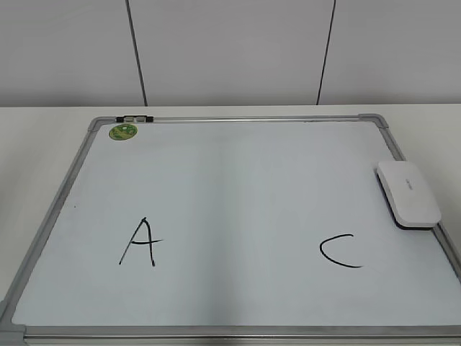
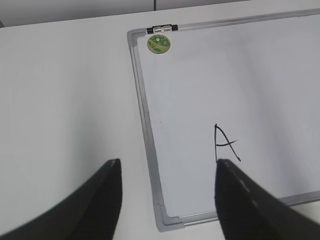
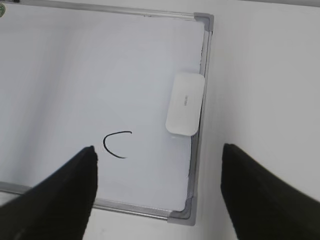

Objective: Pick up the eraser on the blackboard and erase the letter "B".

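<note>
The whiteboard (image 1: 238,180) lay flat on the white table (image 1: 43,137), carrying a black "A" (image 1: 138,243), a "C" (image 1: 340,251) and a green magnet (image 1: 123,132). The eraser (image 3: 185,103) rested against its right frame, well ahead of the right gripper (image 3: 157,190), whose jaws stood wide apart and empty. The left gripper (image 2: 167,200) likewise gaped, holding nothing.

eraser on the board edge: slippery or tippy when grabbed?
The eraser looks like smooth white plastic, so probably a bit slick. It lies flat and low, overlapping the whiteboard frame, so it should slide rather than tip or roll. Likely rigid and light.
</note>
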`<state>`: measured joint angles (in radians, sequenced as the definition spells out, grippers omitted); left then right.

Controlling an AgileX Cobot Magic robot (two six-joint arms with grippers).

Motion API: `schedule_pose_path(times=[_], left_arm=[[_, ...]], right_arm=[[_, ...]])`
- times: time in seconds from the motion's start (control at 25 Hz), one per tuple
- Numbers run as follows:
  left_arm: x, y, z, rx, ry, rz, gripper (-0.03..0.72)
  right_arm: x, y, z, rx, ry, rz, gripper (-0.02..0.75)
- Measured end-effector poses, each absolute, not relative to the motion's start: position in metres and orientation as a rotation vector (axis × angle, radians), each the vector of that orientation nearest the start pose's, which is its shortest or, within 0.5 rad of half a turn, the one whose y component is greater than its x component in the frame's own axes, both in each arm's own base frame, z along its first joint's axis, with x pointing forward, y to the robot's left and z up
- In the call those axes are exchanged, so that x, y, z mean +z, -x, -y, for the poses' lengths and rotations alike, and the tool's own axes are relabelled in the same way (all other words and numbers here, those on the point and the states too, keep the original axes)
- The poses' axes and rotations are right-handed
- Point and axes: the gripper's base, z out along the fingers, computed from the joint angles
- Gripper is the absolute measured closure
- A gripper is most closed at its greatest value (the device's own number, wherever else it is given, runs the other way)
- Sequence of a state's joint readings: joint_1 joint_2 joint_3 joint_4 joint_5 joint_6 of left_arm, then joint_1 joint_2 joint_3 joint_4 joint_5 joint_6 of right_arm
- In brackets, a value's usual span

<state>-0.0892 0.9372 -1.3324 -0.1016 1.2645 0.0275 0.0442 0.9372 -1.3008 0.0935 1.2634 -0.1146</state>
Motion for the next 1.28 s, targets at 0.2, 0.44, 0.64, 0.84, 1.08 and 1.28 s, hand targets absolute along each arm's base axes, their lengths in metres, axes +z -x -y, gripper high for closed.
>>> schedule_pose_path(times=[0.2,0.44,0.64,0.84,1.08,1.28], left_arm=[[0.431,-0.095,0.017,-0.165,-0.135,-2.306,0.26],[0.398,-0.067,0.015,-0.173,-0.117,-2.335,0.26],[0.367,-0.055,0.014,-0.172,-0.117,-2.382,0.26],[0.338,-0.042,0.011,-0.146,-0.114,-2.412,0.26],[0.31,-0.026,0.006,-0.102,-0.11,-2.388,0.26],[0.295,-0.013,0.002,-0.06,-0.104,-2.301,0.26]], right_arm=[[0.415,-0.099,-0.012,0.085,0.194,-2.35,0.146],[0.385,-0.038,-0.006,0.026,0.183,-2.263,0.146],[0.353,-0.013,-0.002,-0.019,0.174,-2.249,0.146],[0.316,-0.008,-0.001,-0.02,0.176,-2.304,0.146],[0.289,-0.008,-0.001,-0.02,0.179,-2.356,0.146],[0.28,-0.009,-0.001,-0.022,0.175,-2.312,0.146]])
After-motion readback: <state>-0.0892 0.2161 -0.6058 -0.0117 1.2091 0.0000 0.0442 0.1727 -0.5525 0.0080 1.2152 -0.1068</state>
